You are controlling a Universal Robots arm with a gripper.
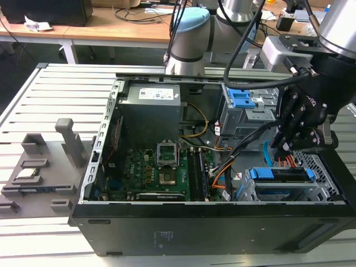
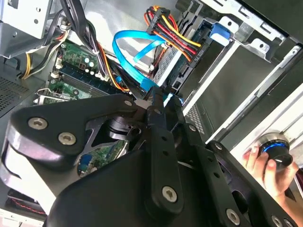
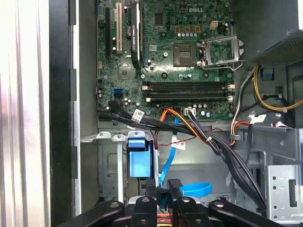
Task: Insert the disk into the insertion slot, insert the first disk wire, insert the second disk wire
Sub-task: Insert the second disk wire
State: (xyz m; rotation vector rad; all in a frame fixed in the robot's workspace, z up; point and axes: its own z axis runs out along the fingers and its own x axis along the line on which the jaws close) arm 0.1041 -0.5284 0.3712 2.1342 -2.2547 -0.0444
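You have one disk [image 1: 281, 174], one slot [image 1: 315, 188], one taller cage [image 1: 245, 114], one orange-red bundle [image 2: 171, 34], one blue cable [image 2: 135, 52], one gripper [image 2: 161, 101], one motherboard [image 3: 161, 56].

Light-blue second disk wire [image 2: 130, 45], green motherboard [image 3: 165, 52].
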